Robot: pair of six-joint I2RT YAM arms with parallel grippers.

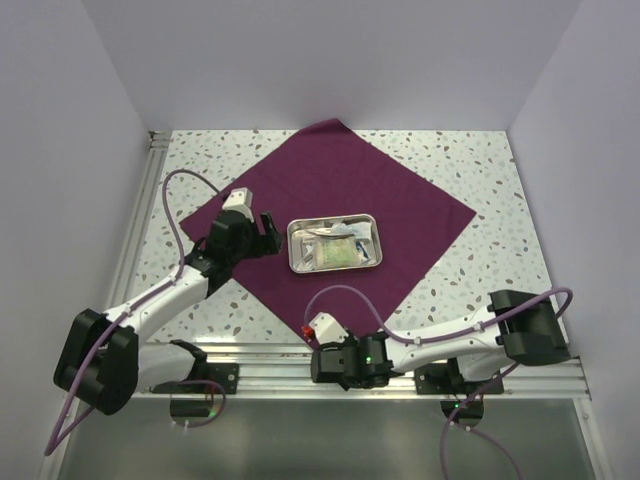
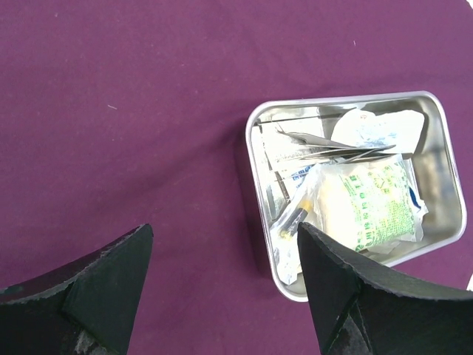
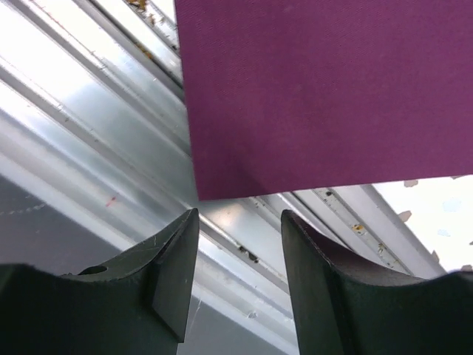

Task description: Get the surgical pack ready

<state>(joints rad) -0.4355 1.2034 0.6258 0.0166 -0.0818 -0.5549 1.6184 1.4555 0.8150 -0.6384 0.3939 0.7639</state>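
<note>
The surgical pack's purple-maroon cloth (image 1: 330, 190) lies spread flat as a diamond on the speckled table. A shiny steel tray (image 1: 294, 250) sits at its middle, unwrapped, and holds white sachets, a green-printed gauze packet (image 2: 369, 203) and metal forceps (image 2: 332, 148). My left gripper (image 1: 266, 226) is open and empty, hovering over the cloth just left of the tray (image 2: 251, 170); its fingers straddle the tray's near-left corner in the left wrist view (image 2: 225, 231). My right gripper (image 1: 312, 340) is open and empty over the near rail, with the cloth's near corner (image 3: 203, 188) just beyond its fingertips (image 3: 239, 216).
An aluminium rail (image 1: 420, 362) runs along the table's near edge, and another (image 1: 140, 220) along the left side. White walls close in the back and both sides. Bare speckled tabletop (image 1: 480, 170) shows around the cloth's corners.
</note>
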